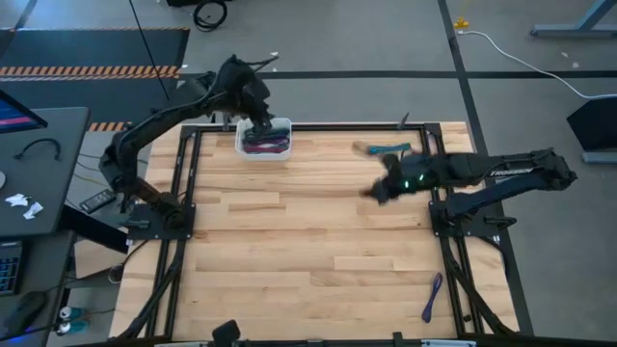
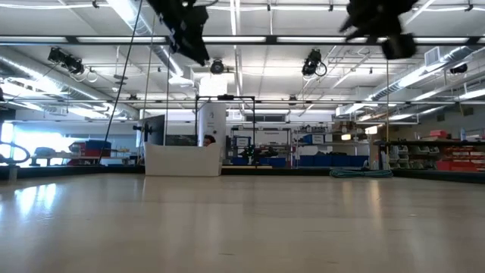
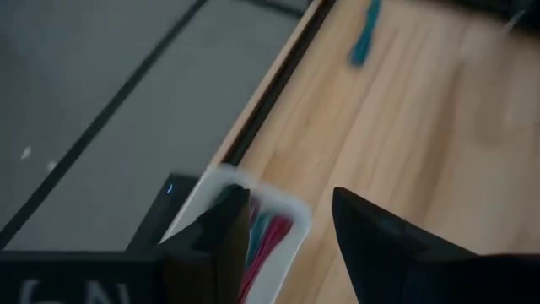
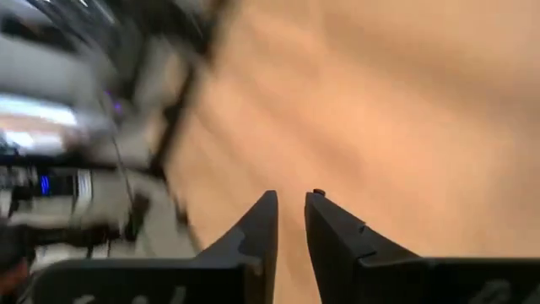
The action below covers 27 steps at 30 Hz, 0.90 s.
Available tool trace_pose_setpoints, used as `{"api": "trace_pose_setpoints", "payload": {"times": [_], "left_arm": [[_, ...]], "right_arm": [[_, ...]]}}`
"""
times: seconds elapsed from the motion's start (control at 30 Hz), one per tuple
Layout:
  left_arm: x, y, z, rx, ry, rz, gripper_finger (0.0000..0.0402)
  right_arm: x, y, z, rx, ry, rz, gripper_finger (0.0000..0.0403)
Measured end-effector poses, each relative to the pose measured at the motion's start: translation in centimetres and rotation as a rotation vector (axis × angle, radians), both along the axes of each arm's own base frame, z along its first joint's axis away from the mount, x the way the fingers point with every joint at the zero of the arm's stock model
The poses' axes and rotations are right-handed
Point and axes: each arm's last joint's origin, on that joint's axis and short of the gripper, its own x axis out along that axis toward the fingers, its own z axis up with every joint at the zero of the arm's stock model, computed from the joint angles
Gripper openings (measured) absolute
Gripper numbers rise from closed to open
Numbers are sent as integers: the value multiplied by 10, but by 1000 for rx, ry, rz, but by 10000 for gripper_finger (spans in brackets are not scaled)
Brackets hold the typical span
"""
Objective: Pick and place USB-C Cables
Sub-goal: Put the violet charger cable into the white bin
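A white bin (image 1: 263, 141) stands at the table's far edge, left of the middle, and holds several USB-C cables (image 1: 262, 146), purple and magenta. The left wrist view shows teal and magenta cables (image 3: 263, 241) in it. My left gripper (image 3: 287, 232) hovers open and empty over the bin (image 3: 253, 190). A teal cable (image 1: 388, 147) lies on the table near the far edge and also shows in the left wrist view (image 3: 364, 38). A purple cable (image 1: 432, 297) lies near the right front corner. My right gripper (image 1: 372, 192) is above bare wood at mid-table, blurred. Its fingers (image 4: 289, 221) stand a narrow gap apart with nothing between them.
A black frame (image 1: 318, 126) runs around the wooden tabletop (image 1: 308, 241). In the low view the bin (image 2: 182, 159) and the teal cable (image 2: 360, 173) sit at the far edge, with both arms up high. A dark desk (image 1: 34, 164) stands to the left.
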Motion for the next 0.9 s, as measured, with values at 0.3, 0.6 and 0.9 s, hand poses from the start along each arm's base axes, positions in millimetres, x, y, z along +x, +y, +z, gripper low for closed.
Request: {"api": "trace_pose_setpoints", "payload": {"times": [0.3, 0.6, 0.9], "left_arm": [[27, -41, 7, -7, -77, -115, 161], [57, -73, -5, -17, -51, -245, 160], [69, -85, -11, 2, -42, -310, 160]], "right_arm": [[-23, 74, -39, 415, 560, 154, 56], [-56, 133, -83, 626, 805, 93, 111], [-73, 159, -133, 679, 1052, 62, 197]]}}
